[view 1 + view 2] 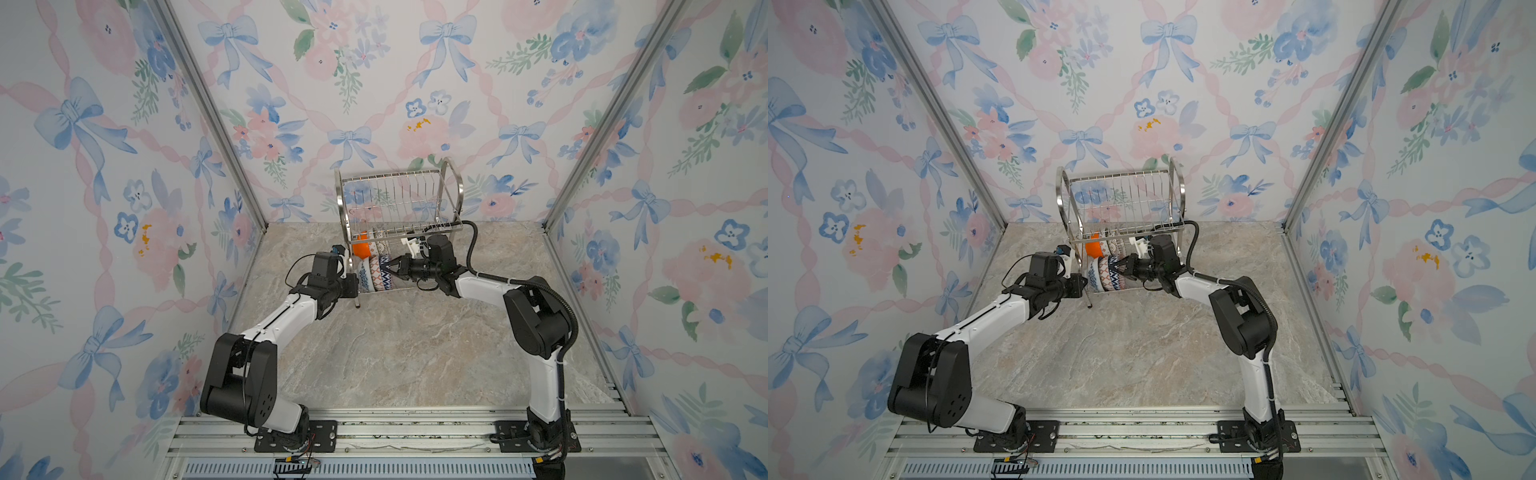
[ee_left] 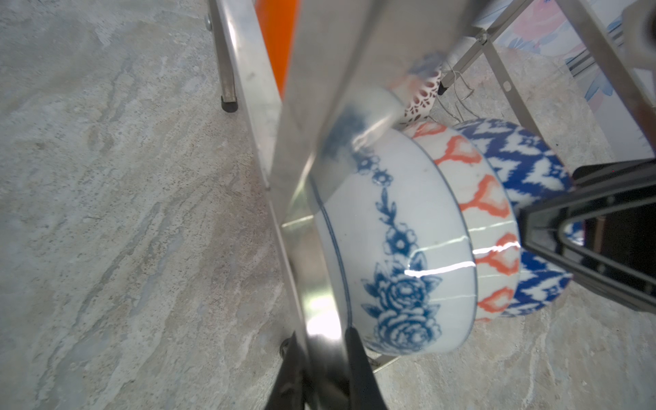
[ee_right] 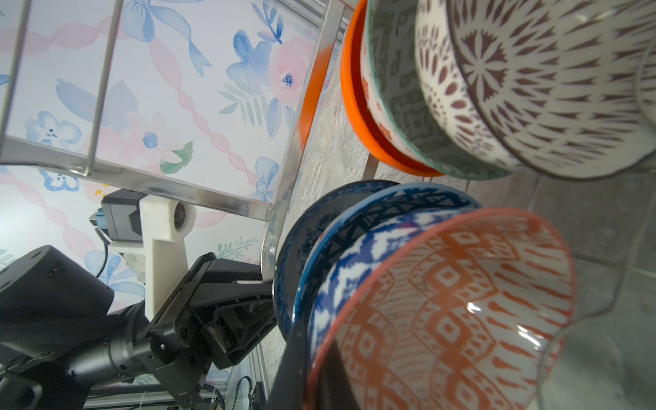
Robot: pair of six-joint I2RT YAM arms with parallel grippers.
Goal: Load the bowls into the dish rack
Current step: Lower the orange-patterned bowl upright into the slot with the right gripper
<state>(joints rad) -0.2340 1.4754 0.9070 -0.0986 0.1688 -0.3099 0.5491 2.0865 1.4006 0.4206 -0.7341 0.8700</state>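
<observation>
The dish rack (image 1: 399, 199) is set at the back of the desk (image 1: 395, 353). Six bowls are held on edge in its lower tier. In the back row the plain orange bowl (image 3: 351, 106), the green-white bowl (image 3: 401, 106) and the dark-lattice bowl (image 3: 550, 88) are lined up. In the front row the blue floral bowl (image 2: 401, 255), the orange-red bowl (image 2: 475, 198) and the dark-blue bowl (image 2: 525, 170) are packed together. The left pincer (image 2: 321, 337) is clenched on the rack's flat side frame. The right pincer (image 3: 312, 372) is clenched on the dark-blue bowl's rim.
</observation>
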